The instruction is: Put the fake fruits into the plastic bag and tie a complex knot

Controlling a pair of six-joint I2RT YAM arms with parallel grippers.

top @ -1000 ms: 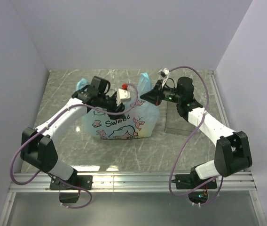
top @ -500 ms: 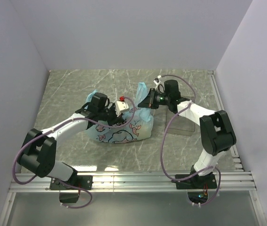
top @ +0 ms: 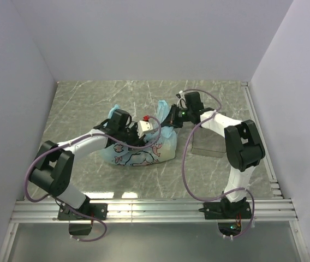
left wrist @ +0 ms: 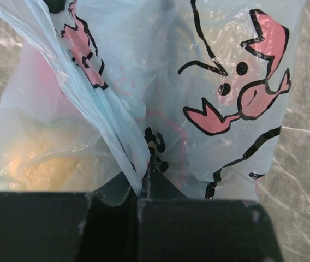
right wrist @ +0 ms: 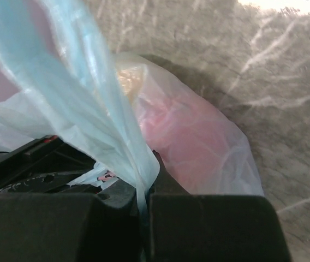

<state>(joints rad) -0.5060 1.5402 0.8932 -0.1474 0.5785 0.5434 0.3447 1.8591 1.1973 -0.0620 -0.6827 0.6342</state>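
Your left gripper (left wrist: 142, 188) and right gripper (right wrist: 144, 188) are each pinching thin film at the top of the plastic bag (top: 138, 152), which is lying on the table (top: 73, 109) with the fake fruits (left wrist: 40, 164) inside; you are risking a tear or a slipped grip by pulling unevenly.

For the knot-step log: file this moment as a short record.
bag: between the arms, handles raised
left end effector: shut on bag film
right end effector: shut on bag film
fruits: inside bag, yellowish and pinkish blurs through the film
tray: right of bag
knot: none seen
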